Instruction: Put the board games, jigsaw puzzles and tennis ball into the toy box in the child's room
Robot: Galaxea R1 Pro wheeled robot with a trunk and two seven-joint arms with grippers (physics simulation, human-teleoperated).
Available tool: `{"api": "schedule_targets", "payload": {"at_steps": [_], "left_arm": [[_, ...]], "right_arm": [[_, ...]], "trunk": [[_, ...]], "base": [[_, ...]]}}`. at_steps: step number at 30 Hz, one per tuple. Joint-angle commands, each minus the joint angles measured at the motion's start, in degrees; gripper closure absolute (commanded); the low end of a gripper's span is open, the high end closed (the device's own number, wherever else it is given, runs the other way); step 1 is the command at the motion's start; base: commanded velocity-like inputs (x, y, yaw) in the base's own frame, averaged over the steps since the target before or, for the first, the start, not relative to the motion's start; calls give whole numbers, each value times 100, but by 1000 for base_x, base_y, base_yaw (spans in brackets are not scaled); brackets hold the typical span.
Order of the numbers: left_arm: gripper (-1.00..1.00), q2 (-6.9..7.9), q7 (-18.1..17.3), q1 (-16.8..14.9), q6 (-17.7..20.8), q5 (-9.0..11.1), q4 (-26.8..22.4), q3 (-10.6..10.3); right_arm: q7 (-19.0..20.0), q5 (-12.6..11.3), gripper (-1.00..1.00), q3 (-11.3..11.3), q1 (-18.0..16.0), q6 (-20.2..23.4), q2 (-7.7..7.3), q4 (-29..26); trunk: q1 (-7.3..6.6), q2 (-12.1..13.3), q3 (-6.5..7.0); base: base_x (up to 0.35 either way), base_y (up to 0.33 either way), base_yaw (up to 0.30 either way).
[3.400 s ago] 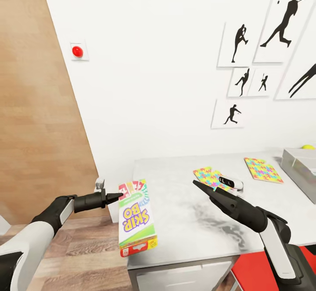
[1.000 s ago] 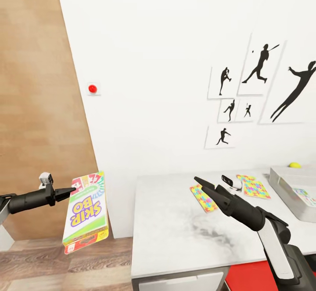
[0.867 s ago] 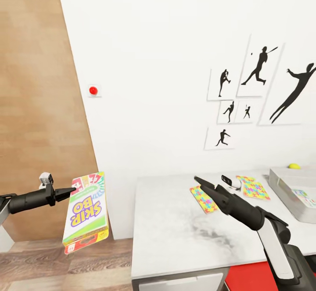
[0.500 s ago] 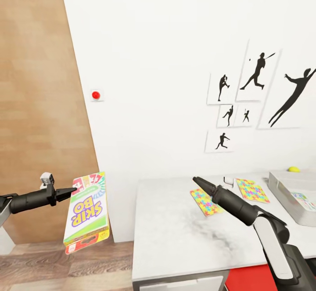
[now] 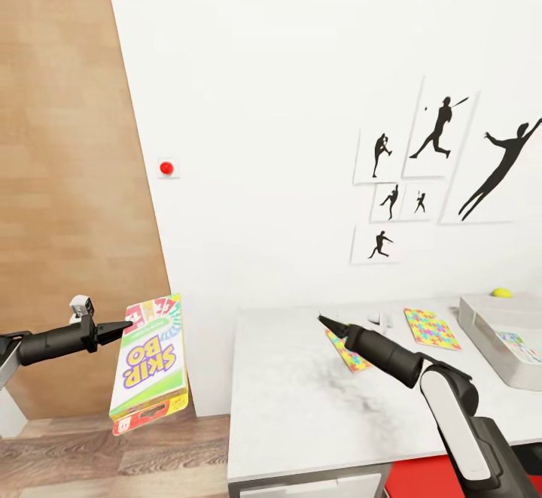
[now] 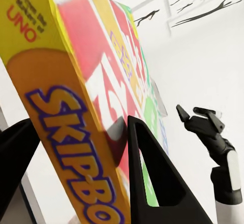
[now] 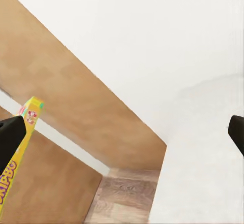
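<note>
- SKIP BO board game (image 5: 148,363): clamped upright at its top edge by left hand (image 5: 120,326), off the counter (image 5: 301,400).
- Right hand (image 5: 325,322): over the counter; opening cannot be determined.

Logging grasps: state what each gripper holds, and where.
Left gripper pinches the SKIP BO board game at its upper edge. Right gripper holds nothing.

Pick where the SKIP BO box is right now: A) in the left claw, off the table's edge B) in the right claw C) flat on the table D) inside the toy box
A: the left claw pinches the SKIP BO box upright in the air, beside the table and over the wood floor.
</note>
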Motion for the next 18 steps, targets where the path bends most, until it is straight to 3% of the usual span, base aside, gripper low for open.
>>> {"api": "schedule_targets", "payload": {"at_steps": [1,3,6,10,14,18], "left_arm": [[100,0,-24,-5,60,-7,0,2],[100,-3,-24,-5,57,-7,0,2],[100,-7,-24,-5,55,-7,0,2],[100,-14,-24,-4,54,-7,0,0],[100,-11,-24,-5,54,-14,0,-5],[100,-9,-24,-5,54,-16,0,-6]], "right_arm": [[-186,-5,-100,-15,-7,119,1,-4],[-537,-6,-100,-10,-21,208,7,-3],[-1528,-10,-100,20,-50,288,35,-3],[-3186,-44,-100,61,-72,341,337,-2],[-3608,-62,-100,179,-81,355,524,-2],[-3700,-61,-100,243,-82,329,574,-2]], "trunk": [[-20,32,8],[-64,113,44],[-130,233,97],[-218,393,169],[-306,554,241],[-394,714,313]], "base": [[0,0,0],[0,0,0],[0,0,0],[0,0,0],[0,0,0],[0,0,0]]}}
